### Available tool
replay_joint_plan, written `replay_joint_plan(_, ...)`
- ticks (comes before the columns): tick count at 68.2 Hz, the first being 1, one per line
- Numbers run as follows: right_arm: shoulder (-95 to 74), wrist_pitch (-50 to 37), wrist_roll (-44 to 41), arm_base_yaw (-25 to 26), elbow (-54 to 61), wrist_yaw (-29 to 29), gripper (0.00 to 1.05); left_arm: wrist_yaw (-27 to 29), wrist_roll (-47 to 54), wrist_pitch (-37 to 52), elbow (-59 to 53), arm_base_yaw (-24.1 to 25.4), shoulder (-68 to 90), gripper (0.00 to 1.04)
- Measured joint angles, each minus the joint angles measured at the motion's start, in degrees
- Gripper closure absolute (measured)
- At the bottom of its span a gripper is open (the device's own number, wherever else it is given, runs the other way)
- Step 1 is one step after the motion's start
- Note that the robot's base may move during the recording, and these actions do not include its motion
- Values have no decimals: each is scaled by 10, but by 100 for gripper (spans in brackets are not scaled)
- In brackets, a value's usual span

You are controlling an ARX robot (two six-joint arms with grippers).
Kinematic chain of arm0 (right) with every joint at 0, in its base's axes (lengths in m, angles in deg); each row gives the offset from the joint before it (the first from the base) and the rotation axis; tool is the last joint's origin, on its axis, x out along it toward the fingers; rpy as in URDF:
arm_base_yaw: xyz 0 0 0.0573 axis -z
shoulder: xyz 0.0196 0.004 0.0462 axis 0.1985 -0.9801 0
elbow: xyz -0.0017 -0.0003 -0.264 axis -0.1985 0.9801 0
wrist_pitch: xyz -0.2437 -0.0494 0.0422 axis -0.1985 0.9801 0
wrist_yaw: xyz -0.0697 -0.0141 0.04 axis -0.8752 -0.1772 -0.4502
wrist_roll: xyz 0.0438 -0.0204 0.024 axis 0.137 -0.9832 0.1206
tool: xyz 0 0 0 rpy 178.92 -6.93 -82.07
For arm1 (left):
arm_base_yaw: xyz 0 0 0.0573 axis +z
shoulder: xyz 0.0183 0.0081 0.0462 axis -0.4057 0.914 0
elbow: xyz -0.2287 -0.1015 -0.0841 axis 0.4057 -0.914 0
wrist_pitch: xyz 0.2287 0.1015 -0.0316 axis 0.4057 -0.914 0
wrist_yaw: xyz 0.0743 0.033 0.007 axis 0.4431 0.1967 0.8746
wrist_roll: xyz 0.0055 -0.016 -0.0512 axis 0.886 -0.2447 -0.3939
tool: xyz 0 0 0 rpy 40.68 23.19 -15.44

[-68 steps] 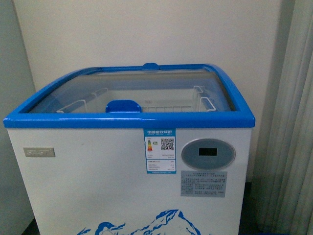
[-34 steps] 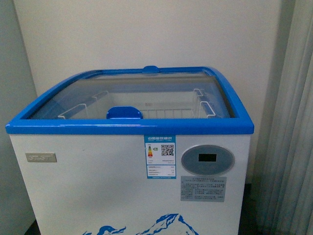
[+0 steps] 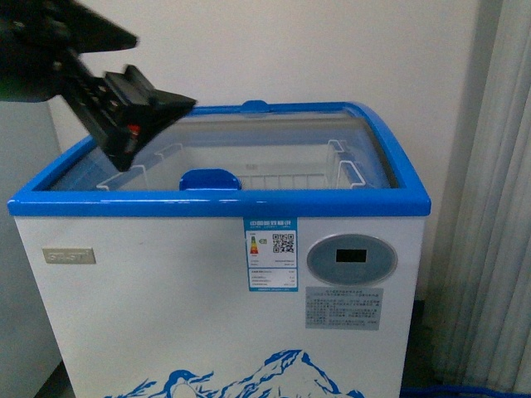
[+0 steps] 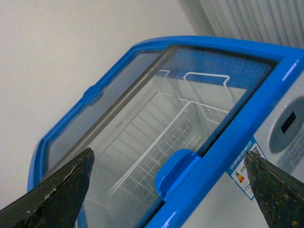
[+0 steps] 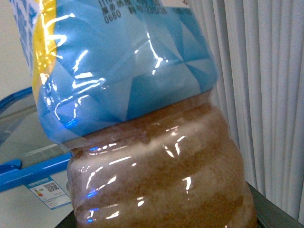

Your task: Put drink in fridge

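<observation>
The fridge (image 3: 249, 203) is a white chest cooler with a blue rim, a curved glass lid (image 3: 282, 137), a penguin-and-mountain print and an oval grey display (image 3: 353, 259). The lid looks closed, with its blue handle (image 3: 210, 179) at the front rim. My left gripper (image 3: 158, 133) is open and empty, above the lid's left side. In the left wrist view its gripper (image 4: 168, 153) frames the handle (image 4: 175, 168) and the white wire basket (image 4: 156, 142) inside. My right gripper is shut on the drink bottle (image 5: 156, 175), which has brown liquid and a blue label and fills that view.
A pale pleated curtain (image 3: 489, 207) hangs right of the fridge and shows behind the bottle (image 5: 266, 95). A plain grey-white cabinet (image 3: 21, 332) stands close on the fridge's left. A cream wall is behind. The fridge's blue rim (image 5: 14, 168) shows beside the bottle.
My left arm has come into the front view from the upper left and now hangs over the lid's left side. The fridge and its lid have not changed.
</observation>
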Motion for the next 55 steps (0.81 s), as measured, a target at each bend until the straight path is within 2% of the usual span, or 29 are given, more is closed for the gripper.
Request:
replay_joint_plan(10, 0, 0, 0, 0, 0, 0, 62, -4, 160, -54, 86, -13, 80, 8)
replay_joint_plan(20, 0, 0, 0, 0, 0, 0, 62, -3, 246, -98, 157, -14, 145, 8)
replay_joint_plan(34, 0, 0, 0, 0, 0, 0, 62, -1, 306, -151, 226, -18, 210, 8)
replay_joint_plan(55, 0, 0, 0, 0, 0, 0, 62, 2, 344, -202, 311, -17, 265, 8)
